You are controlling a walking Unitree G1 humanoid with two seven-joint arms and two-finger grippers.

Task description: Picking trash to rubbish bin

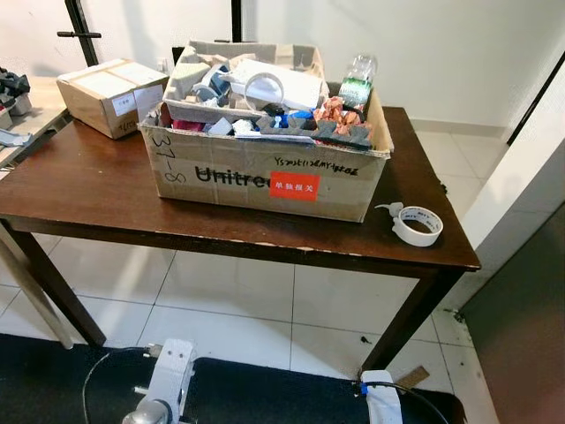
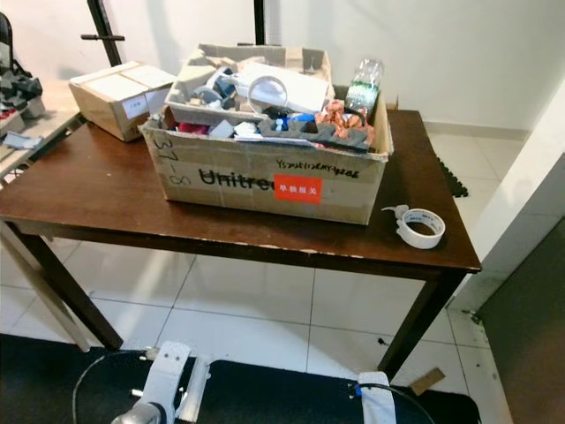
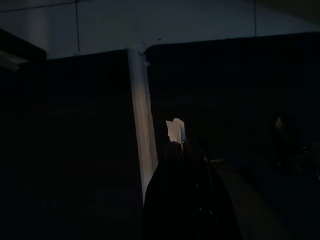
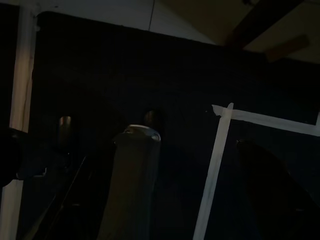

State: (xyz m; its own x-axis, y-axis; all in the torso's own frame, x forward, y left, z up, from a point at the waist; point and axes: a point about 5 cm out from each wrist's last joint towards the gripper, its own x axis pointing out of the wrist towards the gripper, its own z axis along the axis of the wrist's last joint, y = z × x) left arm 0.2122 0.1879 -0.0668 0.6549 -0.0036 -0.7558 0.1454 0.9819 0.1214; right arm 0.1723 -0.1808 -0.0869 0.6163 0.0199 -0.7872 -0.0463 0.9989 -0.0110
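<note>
I see a large open cardboard box standing on the dark wooden worktop, its front face printed "Unitree" in black, with a red label and handwritten marks. It is heaped to the rim with mixed trash: a white tape ring, grey and blue foam pieces, crumpled orange-patterned wrapping and white sheet material. A clear plastic bottle with a green label stands upright at the box's far right corner. A roll of white tape lies flat on the worktop, just beside the box's front right corner, near the worktop's edge.
</note>
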